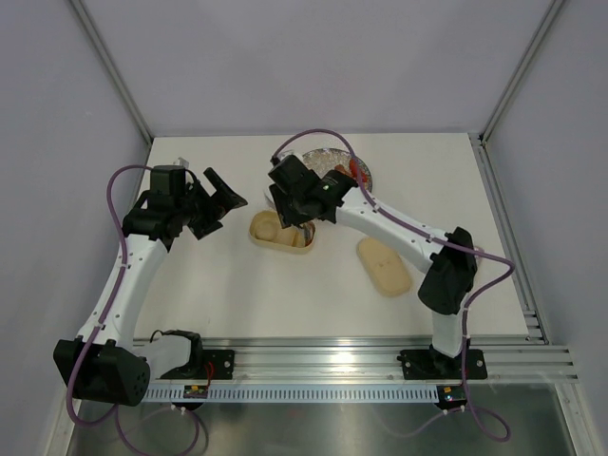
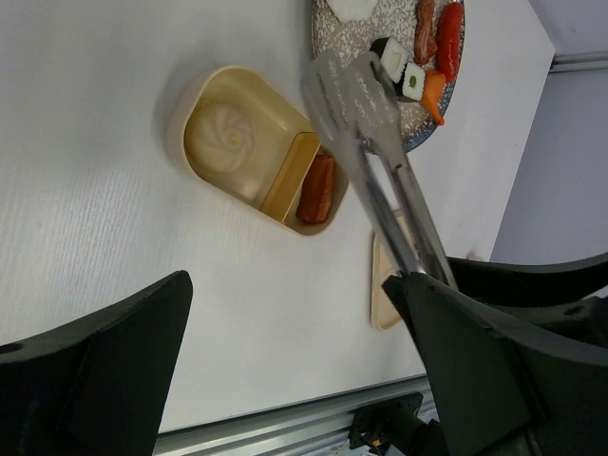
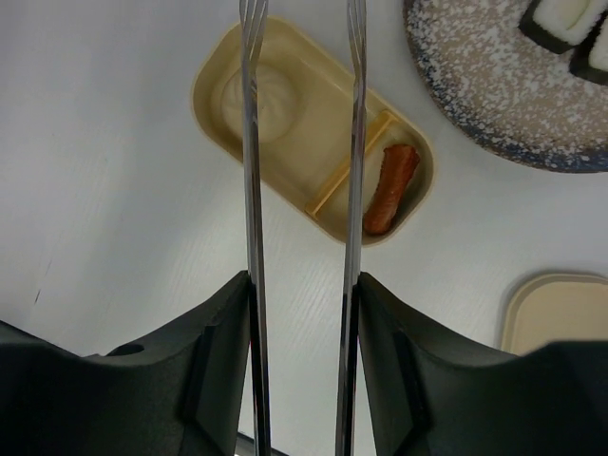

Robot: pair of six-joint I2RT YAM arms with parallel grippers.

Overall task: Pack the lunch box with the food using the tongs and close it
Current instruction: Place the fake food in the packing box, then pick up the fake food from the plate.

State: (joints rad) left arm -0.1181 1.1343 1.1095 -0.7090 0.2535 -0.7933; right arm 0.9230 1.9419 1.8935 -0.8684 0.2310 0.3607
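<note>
The pale yellow lunch box lies open on the table, also in the top view. A beige ball sits at one end of its large compartment and a reddish-brown sausage lies in the small one. My right gripper is shut on the silver tongs, whose arms stand spread above the box. Seen from the left wrist, the tongs' tips are empty. My left gripper hangs open left of the box, holding nothing. More food stays on the plate: sushi rolls, a carrot piece, sausages.
The round speckled plate sits just behind the box. The cream lid lies flat on the table to the box's right, near the right arm's base. The metal rail runs along the near table edge.
</note>
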